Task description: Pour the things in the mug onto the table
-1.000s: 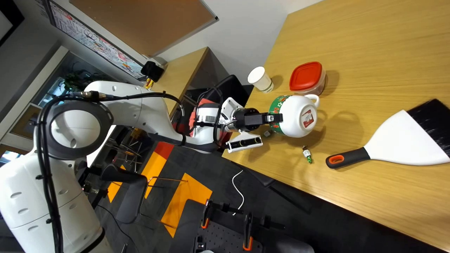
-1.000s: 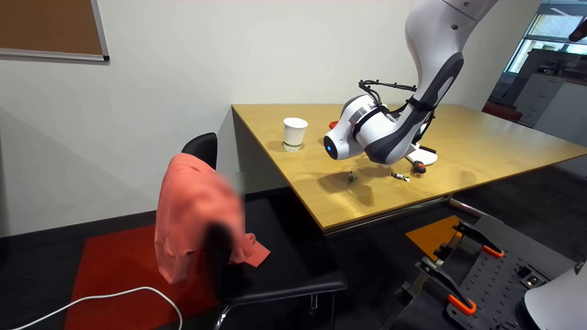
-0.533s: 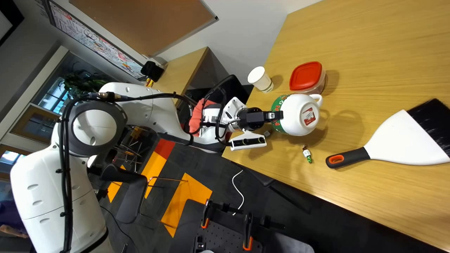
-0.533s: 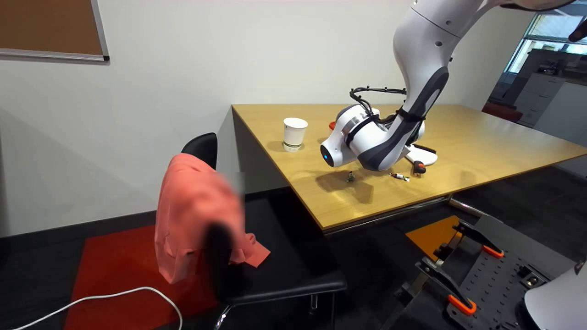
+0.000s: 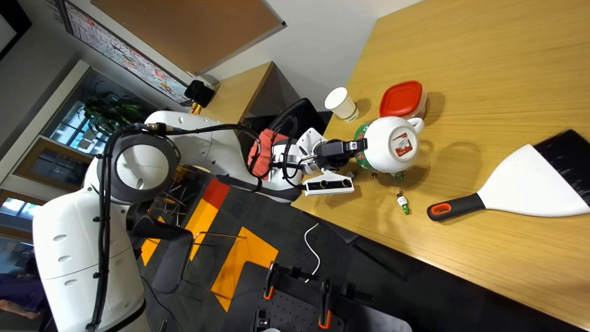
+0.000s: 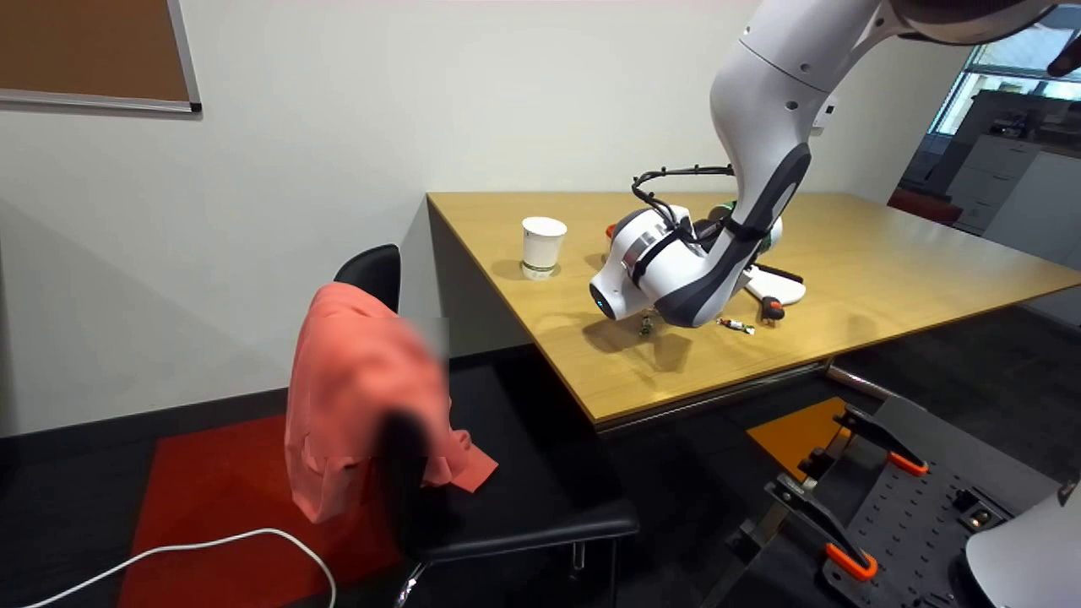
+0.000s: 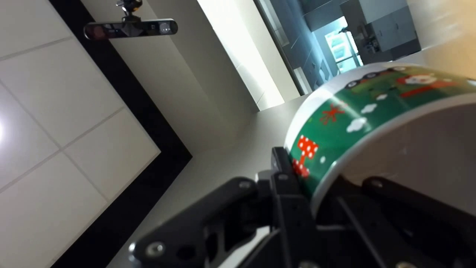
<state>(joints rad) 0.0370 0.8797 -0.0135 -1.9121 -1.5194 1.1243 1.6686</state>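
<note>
The white mug (image 5: 392, 144) with a green patterned band is held above the table (image 5: 484, 55), tipped with its base up in an exterior view. In the wrist view the mug (image 7: 353, 119) shows its open rim. My gripper (image 7: 316, 188) is shut on the mug's wall, one finger outside and one inside. The gripper (image 5: 362, 145) is mostly hidden behind the arm in an exterior view. On the table lie a whitish-green bit (image 5: 403, 203), a green bit (image 5: 399, 175) at the mug's lower edge, a small gold bit (image 5: 374, 175) and a greyish bit (image 5: 351, 174).
A white paper cup (image 5: 341, 104) and a red-lidded bowl (image 5: 402, 100) stand behind the mug, the bowl very near it. A white brush scraper (image 5: 530, 189) with an orange-marked handle lies to the right. The table's front edge is close below the bits.
The mug has risen a little in the gripper's hold. A green bit and a gold bit now show below it; whether they fell or were uncovered I cannot tell. The arm has shifted.
</note>
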